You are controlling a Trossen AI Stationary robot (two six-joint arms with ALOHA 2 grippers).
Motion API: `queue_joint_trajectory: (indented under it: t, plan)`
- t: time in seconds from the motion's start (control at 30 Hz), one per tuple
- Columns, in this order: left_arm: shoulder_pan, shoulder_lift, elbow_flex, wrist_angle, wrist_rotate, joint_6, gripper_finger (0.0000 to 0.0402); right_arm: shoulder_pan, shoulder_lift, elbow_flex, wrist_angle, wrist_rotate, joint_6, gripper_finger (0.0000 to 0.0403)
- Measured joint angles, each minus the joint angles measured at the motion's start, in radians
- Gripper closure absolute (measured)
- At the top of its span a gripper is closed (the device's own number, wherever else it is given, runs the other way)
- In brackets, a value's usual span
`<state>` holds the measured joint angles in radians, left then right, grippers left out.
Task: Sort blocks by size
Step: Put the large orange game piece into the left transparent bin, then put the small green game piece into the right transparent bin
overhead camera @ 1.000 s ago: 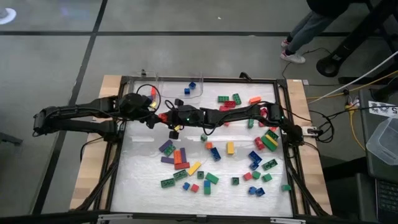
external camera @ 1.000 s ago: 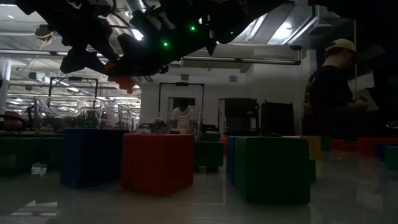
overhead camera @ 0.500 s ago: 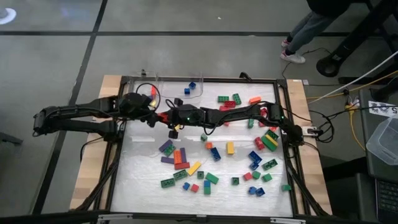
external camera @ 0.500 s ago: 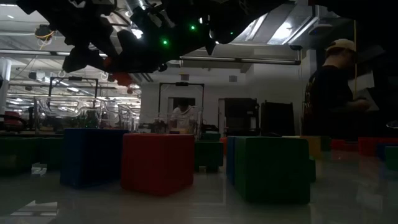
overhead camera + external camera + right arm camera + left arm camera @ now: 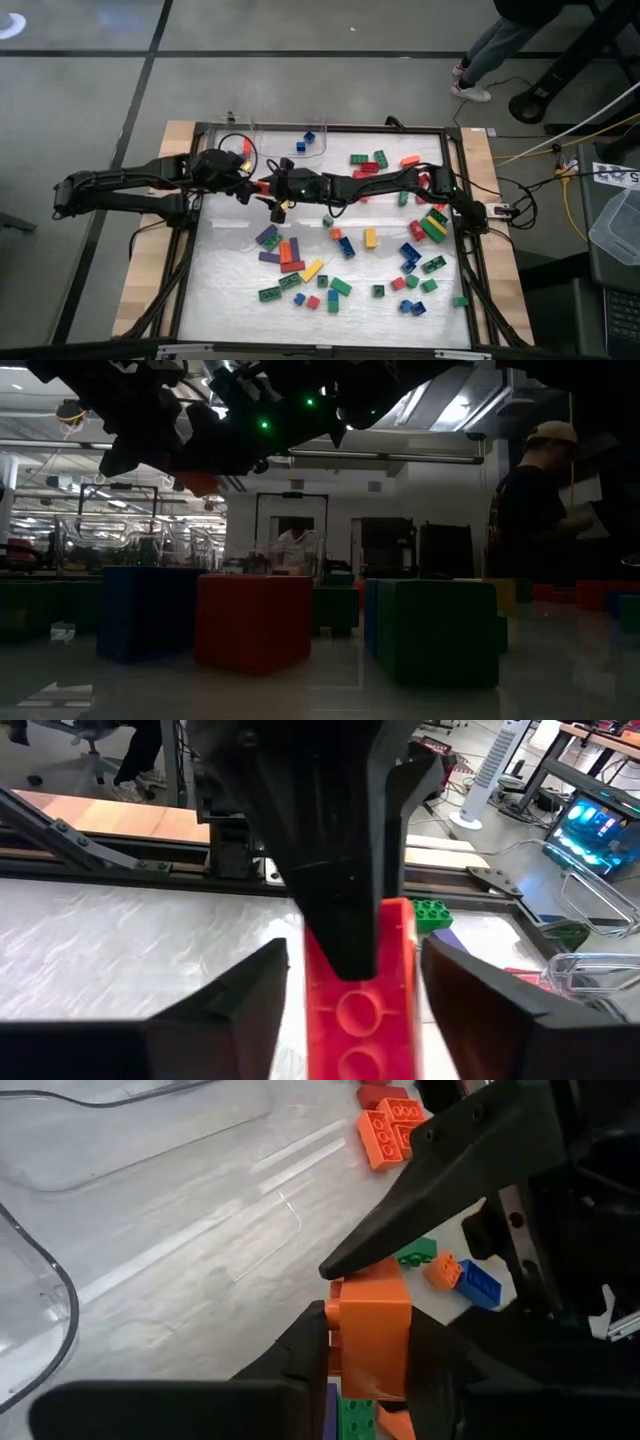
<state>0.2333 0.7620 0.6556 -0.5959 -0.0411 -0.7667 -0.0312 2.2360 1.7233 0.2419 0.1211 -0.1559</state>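
Above the table's back-left part, the left gripper (image 5: 368,1370) is clamped on one orange-red brick (image 5: 372,1325), its long axis running away from the fingers toward the right gripper (image 5: 268,190) just beside it, whose jaws stand apart (apparently letting go). Roughly forty loose blocks (image 5: 345,245) lie scattered on the table (image 5: 230,290).
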Motion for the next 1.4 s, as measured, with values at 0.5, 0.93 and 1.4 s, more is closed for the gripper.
queue_joint_trajectory:
  t: [0.5,0.93,1.4]
  plan:
    - [0.068,-0.044,0.0,-0.053,-0.199,0.175,0.0319,-0.001,-0.202,0.001,-0.593,0.106,0.091,0.0103]
    - [0.214,-0.082,0.0,-0.19,-0.501,0.325,0.029,0.0,-0.237,0.0,-1.177,-0.047,0.288,0.0103]
    - [0.231,-0.029,0.0,-0.21,-0.486,0.31,0.0234,0.048,-0.169,-0.017,-1.157,-0.05,0.426,0.0103]
